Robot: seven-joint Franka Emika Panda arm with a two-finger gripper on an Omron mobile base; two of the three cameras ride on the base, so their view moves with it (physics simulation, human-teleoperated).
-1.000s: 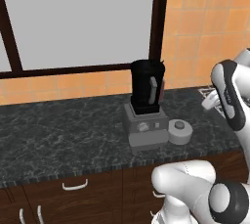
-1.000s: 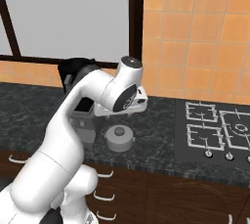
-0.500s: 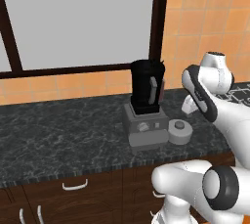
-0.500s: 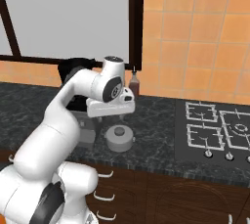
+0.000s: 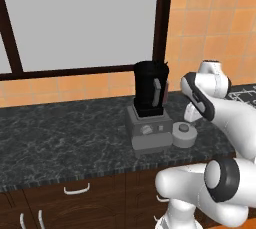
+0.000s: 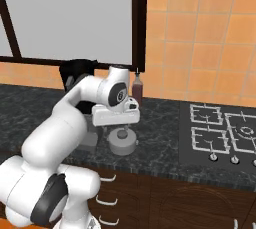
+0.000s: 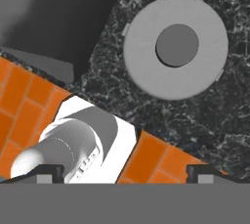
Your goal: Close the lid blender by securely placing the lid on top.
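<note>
The blender's black jar (image 5: pixel 149 89) stands open-topped on its grey square base (image 5: pixel 148 133), handle facing right. Just right of the base, the light-grey lid (image 5: pixel 184 134) lies flat on the dark counter. It also appears as the lid (image 6: pixel 123 145) and, from straight above, as the lid (image 7: pixel 176 47) with its round knob upward. My gripper (image 6: pixel 122 130) hangs a little above it, pointing down, not touching. The gripper (image 7: pixel 124 173) is open, its tips wide apart and nothing between them. In the hand view the lid sits off to the upper right of the gripper's line.
A dark bottle (image 6: pixel 136 88) stands by the tiled wall behind the lid. The gas hob (image 6: pixel 220 132) lies to the right. The counter's front edge (image 7: pixel 112 103) runs diagonally close below the lid. The blender base (image 7: pixel 49 17) is close on one side.
The arm has swung in from the right toward the blender. The hand has come down from beside the hob to just above the lid. Lid and blender have not moved.
</note>
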